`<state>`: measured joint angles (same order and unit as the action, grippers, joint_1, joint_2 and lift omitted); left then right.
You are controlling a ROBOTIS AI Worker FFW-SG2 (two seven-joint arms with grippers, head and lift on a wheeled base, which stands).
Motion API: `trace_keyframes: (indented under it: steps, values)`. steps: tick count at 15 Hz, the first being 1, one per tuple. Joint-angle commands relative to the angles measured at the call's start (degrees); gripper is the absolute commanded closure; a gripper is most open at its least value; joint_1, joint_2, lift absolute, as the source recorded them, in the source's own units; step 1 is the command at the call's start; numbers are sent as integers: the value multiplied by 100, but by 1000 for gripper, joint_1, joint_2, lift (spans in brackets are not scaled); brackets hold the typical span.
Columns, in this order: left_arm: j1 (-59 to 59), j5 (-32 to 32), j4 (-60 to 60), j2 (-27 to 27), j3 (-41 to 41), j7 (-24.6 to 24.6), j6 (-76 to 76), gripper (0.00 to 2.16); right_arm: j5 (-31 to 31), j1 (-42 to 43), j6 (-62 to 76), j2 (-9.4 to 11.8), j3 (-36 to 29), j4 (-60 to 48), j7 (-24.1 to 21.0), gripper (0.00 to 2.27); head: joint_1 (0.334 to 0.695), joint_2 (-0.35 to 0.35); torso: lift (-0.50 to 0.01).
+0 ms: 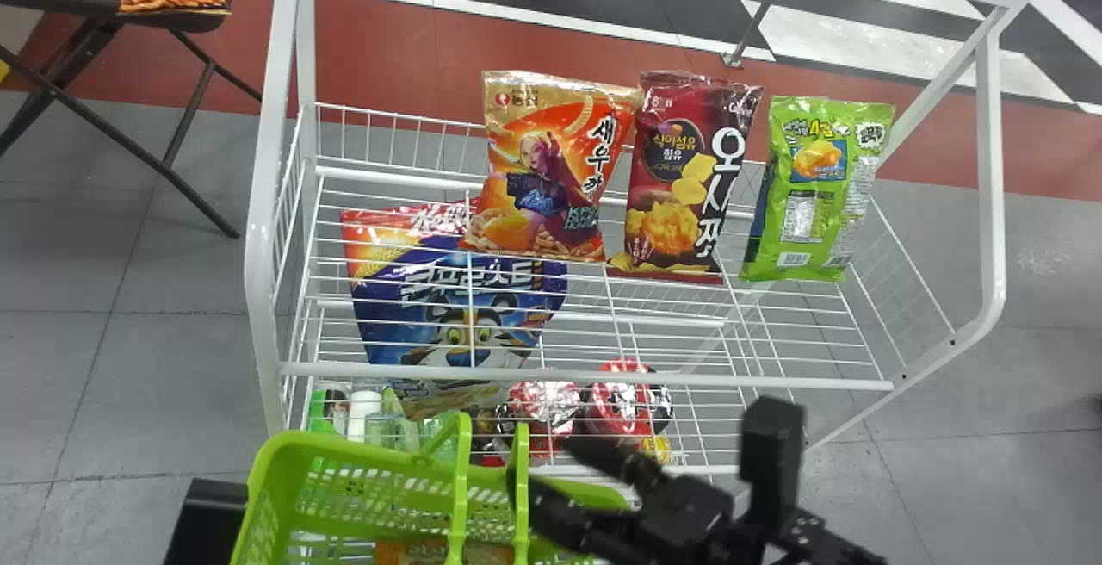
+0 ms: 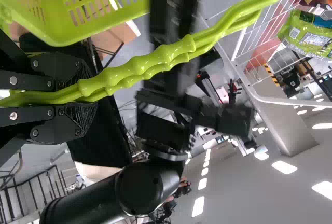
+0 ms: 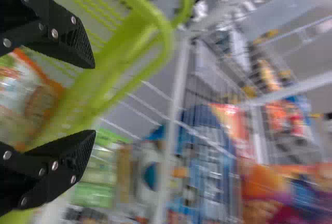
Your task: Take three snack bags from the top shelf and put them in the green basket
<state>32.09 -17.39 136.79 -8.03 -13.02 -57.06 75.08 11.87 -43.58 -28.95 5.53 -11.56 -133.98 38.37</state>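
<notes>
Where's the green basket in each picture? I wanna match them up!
Head view: the green basket is at the bottom, left of the middle.
Left wrist view: it hangs by its handles from the left gripper.
Right wrist view: it's behind the right gripper.
Shared landmark: the white rack.

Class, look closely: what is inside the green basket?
Inside the green basket lies a partly orange packet, crossed by a handle. Whatever may be beneath the packet is covered, so it cannot be seen.
</notes>
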Motion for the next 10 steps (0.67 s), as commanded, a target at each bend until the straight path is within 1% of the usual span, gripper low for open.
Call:
trace_keyframes:
  steps: [1,2,3,4,5,6,8,10]
  values:
    - [-10,-1,-3,-5,-34,2,29,1052,228,183,1000,-210,-171,91,-84,66,695,-350,-29]
    - [-10,-1,-12,-5,-43,11,29,1052,228,368,1071,-280,-171,100,-155,66,695,-350,-29]
    - [-1,-1,-12,-5,-43,2,29,1052,192,579,1229,-403,-154,170,-357,73,695,-350,-29]
    - [7,-1,-21,-5,-43,2,29,1052,140,755,1492,-439,-66,267,-621,87,695,-350,-29]
    - [25,-19,-12,-14,-43,-7,29,1052,43,983,1703,-439,66,399,-972,90,695,-350,-29]
    - [51,-19,-12,-23,-43,-15,29,1052,-106,1247,1703,-439,180,522,-1227,90,695,-350,-29]
    - [87,-1,-21,-40,-43,-59,47,1052,-537,1880,1703,-439,435,988,-1649,90,695,-350,-29]
    - [95,-19,-47,-58,-17,-68,47,1052,-748,2442,1686,-430,576,1506,-1895,90,695,-350,-29]
